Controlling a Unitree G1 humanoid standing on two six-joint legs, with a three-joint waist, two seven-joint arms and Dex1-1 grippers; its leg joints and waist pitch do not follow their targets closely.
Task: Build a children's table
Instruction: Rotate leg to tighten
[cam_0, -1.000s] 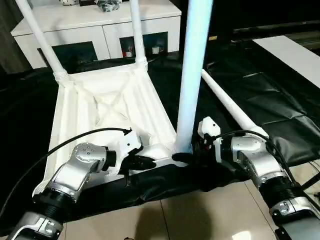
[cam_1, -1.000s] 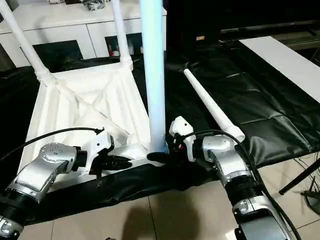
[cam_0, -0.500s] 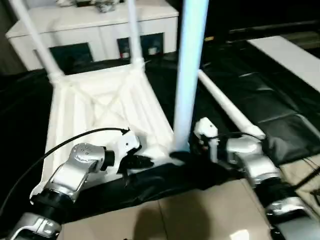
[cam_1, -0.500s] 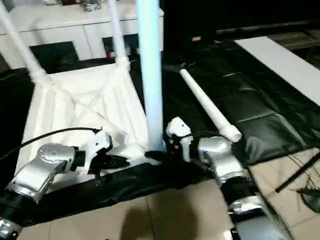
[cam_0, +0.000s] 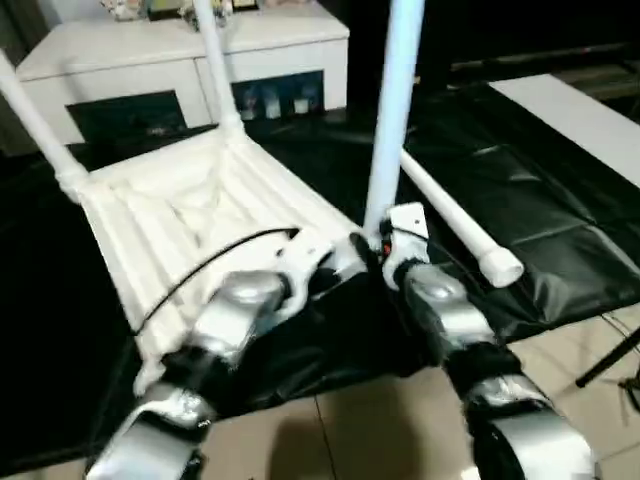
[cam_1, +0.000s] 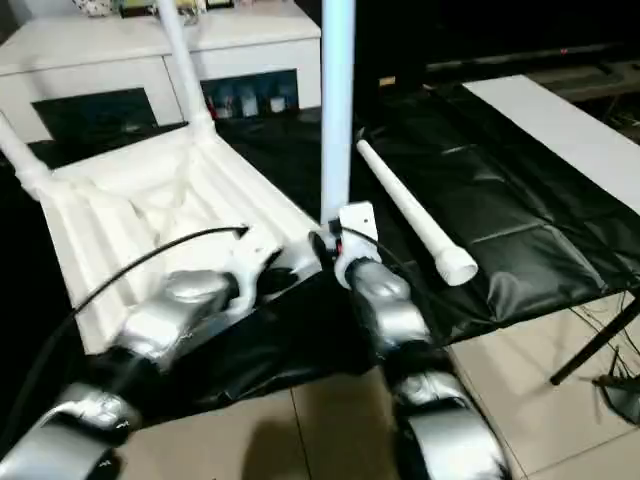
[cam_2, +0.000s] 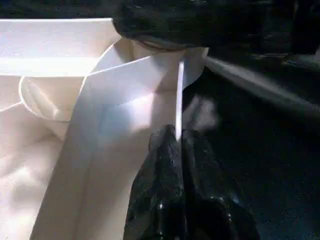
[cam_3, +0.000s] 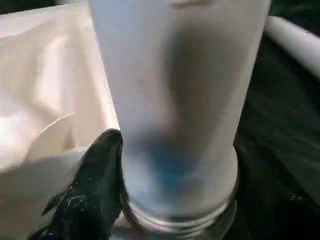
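The white tabletop (cam_0: 190, 215) lies upside down on the black cover, and two legs (cam_0: 213, 60) stand in its far corner sockets. A third leg (cam_0: 393, 120) stands upright at the near right corner. My right gripper (cam_0: 373, 247) is shut on that leg's base, with one black finger (cam_3: 95, 185) pressed against the tube. My left gripper (cam_2: 177, 142) is shut on the tabletop's thin rim (cam_2: 179, 95), just beside that corner. The fourth leg (cam_0: 450, 215) lies loose on the cover, to the right of the tabletop.
A white cabinet with dark glass doors (cam_0: 130, 65) stands behind the tabletop. A white board (cam_0: 580, 110) lies at the far right on the black-covered work table (cam_0: 560, 200). Tiled floor (cam_0: 380, 430) runs along the near edge, with a dark stand leg (cam_0: 610, 355) at the right.
The tabletop has turned on the cover, and my forearms now rise closer together. Both grippers keep their holds and the third leg stays upright at the corner.
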